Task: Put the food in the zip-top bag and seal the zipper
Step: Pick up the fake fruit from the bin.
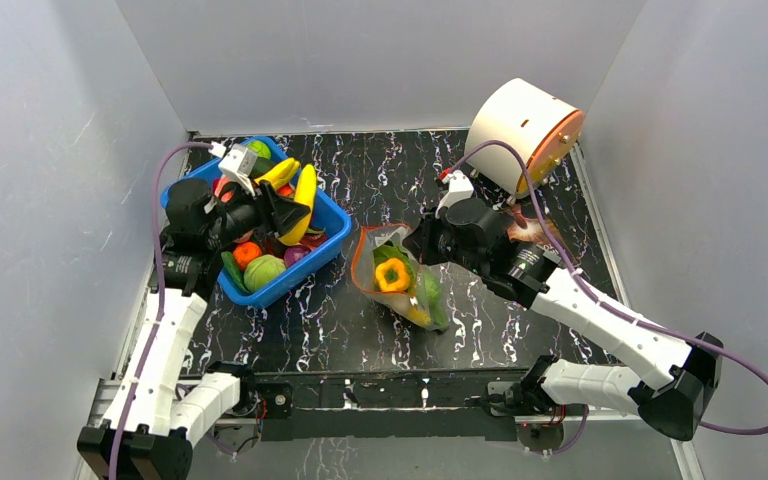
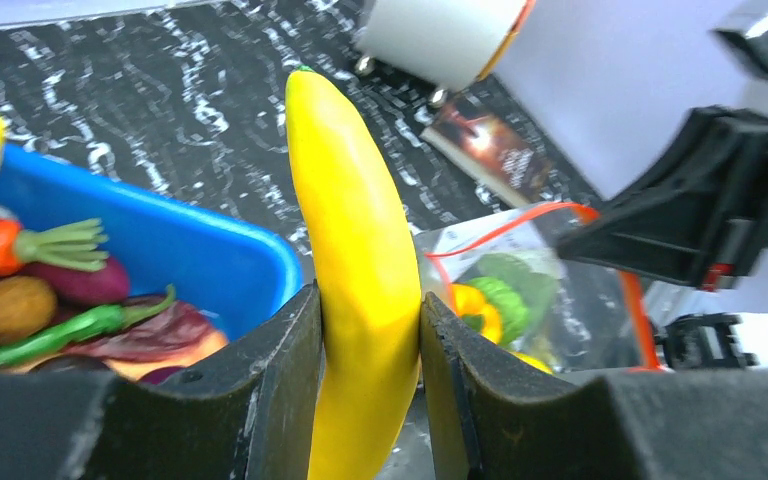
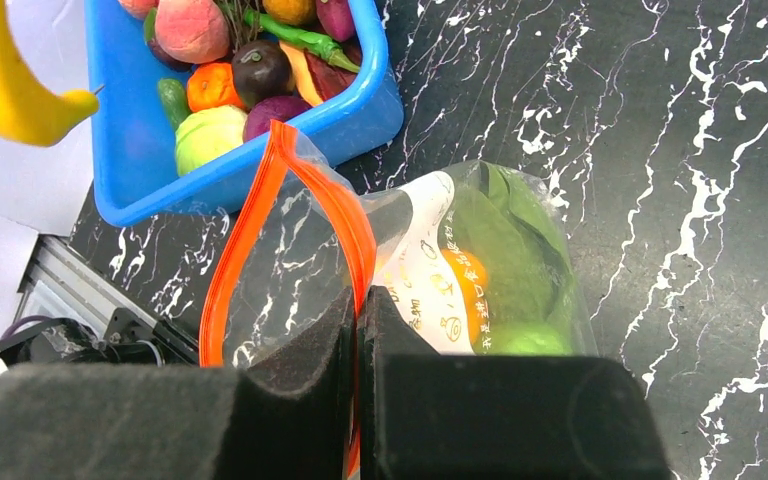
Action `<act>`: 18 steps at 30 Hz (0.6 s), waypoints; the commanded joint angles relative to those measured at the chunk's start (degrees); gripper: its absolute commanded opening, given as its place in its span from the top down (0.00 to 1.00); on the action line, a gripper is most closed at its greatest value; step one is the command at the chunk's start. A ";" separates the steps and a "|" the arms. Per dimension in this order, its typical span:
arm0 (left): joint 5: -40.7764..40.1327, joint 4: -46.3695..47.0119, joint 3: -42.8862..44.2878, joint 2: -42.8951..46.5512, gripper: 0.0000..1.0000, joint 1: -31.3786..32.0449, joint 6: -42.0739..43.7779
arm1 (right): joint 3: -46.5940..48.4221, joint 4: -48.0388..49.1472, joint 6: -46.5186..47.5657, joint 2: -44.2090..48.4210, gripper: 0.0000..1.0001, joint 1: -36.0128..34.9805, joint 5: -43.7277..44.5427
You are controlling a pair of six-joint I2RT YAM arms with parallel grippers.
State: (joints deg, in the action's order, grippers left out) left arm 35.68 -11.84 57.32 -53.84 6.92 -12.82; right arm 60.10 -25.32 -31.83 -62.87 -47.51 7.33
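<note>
Grips a yellow banana (image 2: pixel 352 200) round its middle with the left gripper (image 2: pixel 370 325), one black finger (image 2: pixel 278 355) on each side. Holds it over the 3 o'clock end of the blue basket (image 1: pixel 302 272) in the top view. Long way of the banana there: 12 o'clock to 6 o'clock, a little bent. In the left wrist view, far tip up, away from the fingers.

Pinches the zipper (image 3: pixel 332 200), the red-orange strip, tight with the right gripper (image 3: pixel 358 320), at the mouth of the zip-top bag (image 3: pixel 490 250). Lifts the mouth into an open loop.

Bag on the black marbled table (image 1: pixel 380 170), just at 3 o'clock of the basket. Long way of it: mouth end at 10 o'clock, toward the basket, bottom end at 4 o'clock. Inside: green lettuce (image 3: pixel 505 215) and a yellow-orange bell pepper (image 1: pixel 392 276).

More toy food in the basket: a second banana (image 1: pixel 278 172), a carrot (image 2: pixel 0 248), a peach (image 3: pixel 192 28). White round tub (image 1: pixel 520 125) far off at 1 o'clock.
</note>
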 commanded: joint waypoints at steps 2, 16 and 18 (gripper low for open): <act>7.53 15.20 -3.52 4.11 0.87 -0.21 -14.08 | 0.80 6.26 -1.99 0.39 1.00 0.16 -0.58; 3.51 39.24 -12.88 10.36 0.89 0.07 -41.91 | 0.16 9.37 -4.26 -0.25 1.00 0.13 -2.49; 1.07 45.99 -17.14 11.54 0.91 0.74 -48.01 | 0.03 9.84 -4.55 -0.56 1.00 0.13 -2.88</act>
State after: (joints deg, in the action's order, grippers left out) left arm 39.79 23.33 44.18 -44.31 6.96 -51.55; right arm 60.07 -21.93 -35.31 -63.57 -47.51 5.17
